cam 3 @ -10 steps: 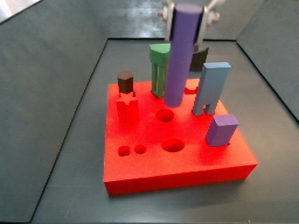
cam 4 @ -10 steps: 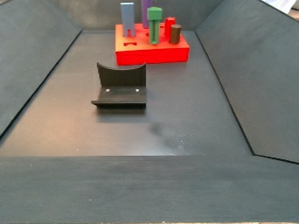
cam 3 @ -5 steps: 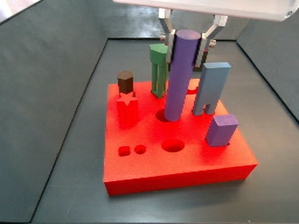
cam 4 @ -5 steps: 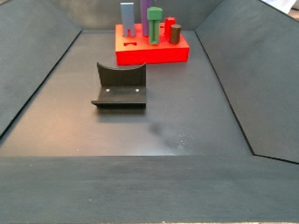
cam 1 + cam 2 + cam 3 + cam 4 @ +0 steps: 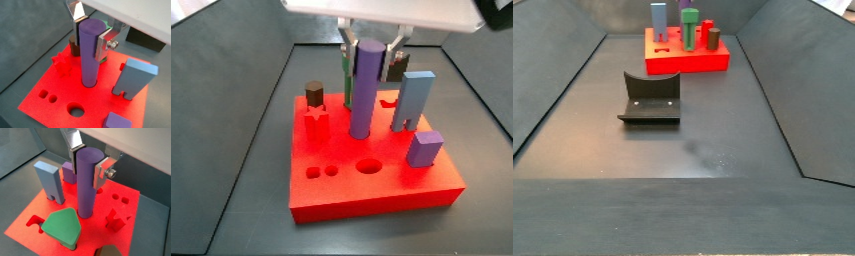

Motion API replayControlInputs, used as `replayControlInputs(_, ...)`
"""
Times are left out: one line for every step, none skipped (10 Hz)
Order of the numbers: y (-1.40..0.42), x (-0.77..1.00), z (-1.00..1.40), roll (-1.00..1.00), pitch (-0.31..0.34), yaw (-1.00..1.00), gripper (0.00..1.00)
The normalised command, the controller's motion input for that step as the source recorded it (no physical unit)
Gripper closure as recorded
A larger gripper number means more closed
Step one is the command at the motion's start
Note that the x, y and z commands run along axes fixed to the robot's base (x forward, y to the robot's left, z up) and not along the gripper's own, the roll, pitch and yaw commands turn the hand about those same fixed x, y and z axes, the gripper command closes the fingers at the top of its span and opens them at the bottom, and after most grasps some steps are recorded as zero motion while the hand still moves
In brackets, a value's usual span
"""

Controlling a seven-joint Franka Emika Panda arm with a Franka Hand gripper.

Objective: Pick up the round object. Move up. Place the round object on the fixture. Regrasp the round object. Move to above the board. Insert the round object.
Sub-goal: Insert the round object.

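Note:
The round object [image 5: 89, 55] [image 5: 85, 188] [image 5: 366, 90] is a tall purple cylinder peg. It stands upright with its lower end in a round hole near the middle of the board [image 5: 57, 97] [image 5: 93, 230] [image 5: 372, 195], a thick red slab. My gripper [image 5: 91, 35] [image 5: 88, 163] [image 5: 369, 55] is above the board and shut on the peg's top, one pad pressed to each side. The dark fixture [image 5: 649, 97] stands bare on the floor, well away from the board [image 5: 700, 62]. There the peg [image 5: 688, 25] shows small and the gripper is out of frame.
On the board stand a pale-blue arch block [image 5: 135, 77] [image 5: 414, 100], a short purple block [image 5: 120, 121] [image 5: 426, 148], a green peg [image 5: 63, 227] [image 5: 350, 70] and a dark brown block [image 5: 314, 95] beside a red star [image 5: 62, 65]. Two round holes are open. Dark walls enclose the floor.
The gripper has come down with the purple peg. Its lower end, above the board a second ago, now sits in the middle hole, and the peg stands straighter.

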Motion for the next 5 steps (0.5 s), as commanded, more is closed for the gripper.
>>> replayControlInputs(0.0, 0.0, -0.37, -0.15, -0.067, 0.0, 1.0)
replayControlInputs(0.0, 0.0, -0.42, -0.12, -0.024, 0.0, 1.0)
replayControlInputs(0.0, 0.05, -0.4, -0.08, 0.0, 0.0, 1.0)
replayControlInputs(0.0, 0.09, -0.36, -0.06, 0.0, 0.0, 1.0)
replayControlInputs(0.0, 0.16, -0.31, -0.07, 0.016, 0.0, 1.0)
